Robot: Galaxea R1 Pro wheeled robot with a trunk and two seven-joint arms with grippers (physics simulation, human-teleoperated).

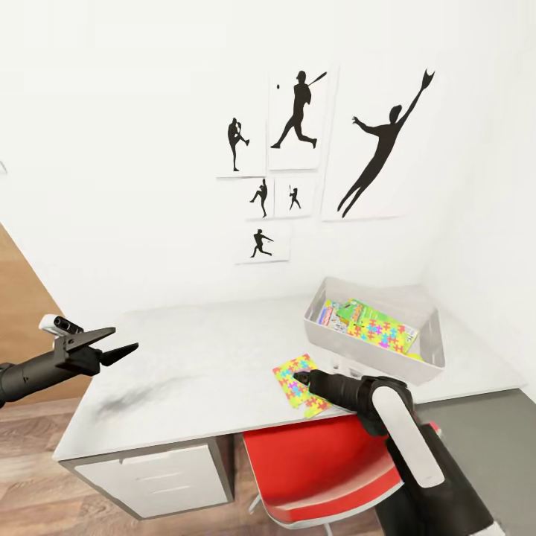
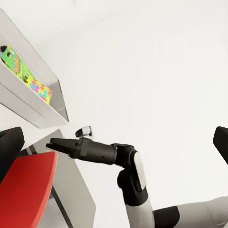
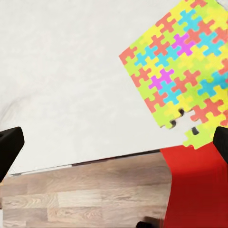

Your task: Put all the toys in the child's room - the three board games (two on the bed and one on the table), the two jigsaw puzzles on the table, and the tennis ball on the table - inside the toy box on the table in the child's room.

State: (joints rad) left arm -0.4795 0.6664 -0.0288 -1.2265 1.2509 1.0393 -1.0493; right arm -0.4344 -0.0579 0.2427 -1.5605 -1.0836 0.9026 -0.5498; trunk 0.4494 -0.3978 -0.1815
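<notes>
A multicoloured jigsaw puzzle lies flat on the white table, its corner reaching the front edge. My right gripper hovers just over it, open, its fingers spread wide with nothing between them. The grey toy box stands at the table's back right. Inside it are another jigsaw puzzle and board games. My left gripper hangs open and empty above the table's left end.
A red chair is tucked under the table below the puzzle. A drawer unit sits under the left side. White walls with silhouette posters close off the back and right; wooden floor lies in front.
</notes>
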